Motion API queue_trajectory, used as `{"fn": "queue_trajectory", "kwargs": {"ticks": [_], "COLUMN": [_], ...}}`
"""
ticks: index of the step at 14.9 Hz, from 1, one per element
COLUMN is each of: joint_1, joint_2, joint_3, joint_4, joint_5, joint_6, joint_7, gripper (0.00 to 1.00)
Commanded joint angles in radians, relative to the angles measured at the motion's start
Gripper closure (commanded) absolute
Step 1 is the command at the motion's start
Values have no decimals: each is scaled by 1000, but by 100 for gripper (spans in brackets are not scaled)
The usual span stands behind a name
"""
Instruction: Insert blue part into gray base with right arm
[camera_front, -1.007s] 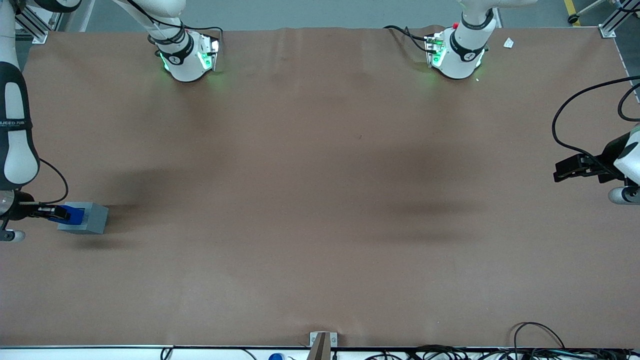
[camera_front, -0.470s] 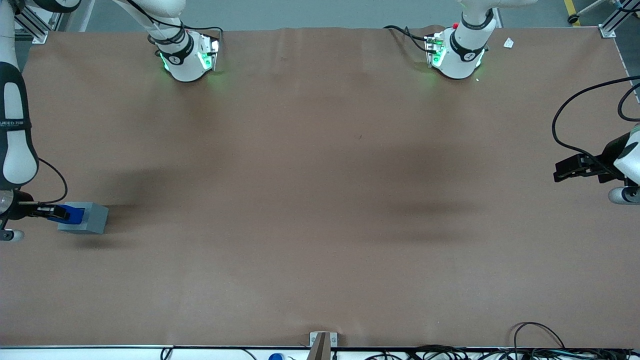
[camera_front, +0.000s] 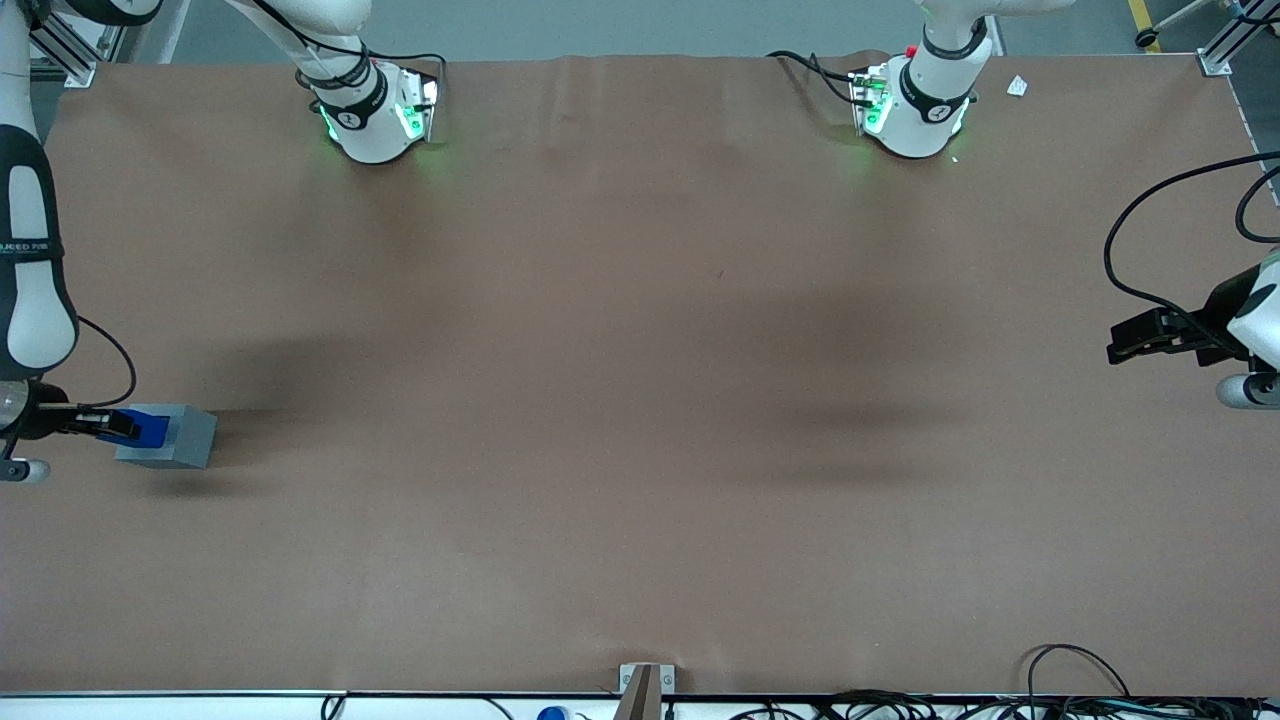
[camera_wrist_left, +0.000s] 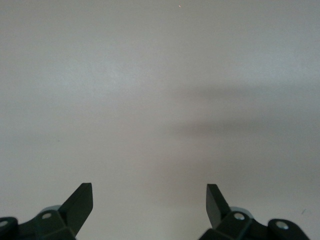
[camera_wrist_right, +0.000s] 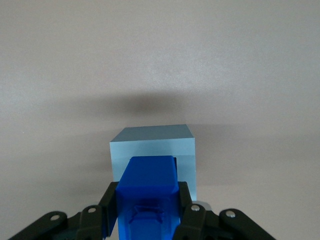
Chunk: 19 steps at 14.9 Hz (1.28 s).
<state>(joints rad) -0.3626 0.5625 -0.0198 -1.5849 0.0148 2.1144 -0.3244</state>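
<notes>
Bright-blue plastic shows between the black fingers (camera_wrist_right: 111, 207) of the right arm's (camera_front: 30, 255) pincer (camera_front: 108, 425): the blue part (camera_wrist_right: 148, 197) is pinched there, one finger pressed against each of its side faces. In the right wrist view the part juts out past the fingertips, with its leading end over the recess of the gray base (camera_wrist_right: 155, 146).

The gray base (camera_front: 178, 437) is the landmark. It sits flat on the brown counter (camera_front: 640, 400), far toward the working arm's end, with a dark shadow on the counter surface just beside it. The blue part (camera_front: 150, 428) lies over the top of the base, and the front view shows it overlapping the base's upper face. Whether the part already touches the floor of the recess or hangs just above it cannot be told from either view. The pincer itself stands above the base, pointing straight down at it, with its fingertips higher than the base's top.
</notes>
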Motion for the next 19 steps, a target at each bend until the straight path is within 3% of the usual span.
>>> {"fn": "queue_trajectory", "kwargs": {"ticks": [1, 19], "joint_1": [-21, -24], "joint_2": [10, 11], "joint_3": [17, 17], "joint_4": [-10, -37], "joint_5": [-9, -9], "joint_6": [18, 19], "joint_7": [-12, -13], "gripper": [80, 79]}}
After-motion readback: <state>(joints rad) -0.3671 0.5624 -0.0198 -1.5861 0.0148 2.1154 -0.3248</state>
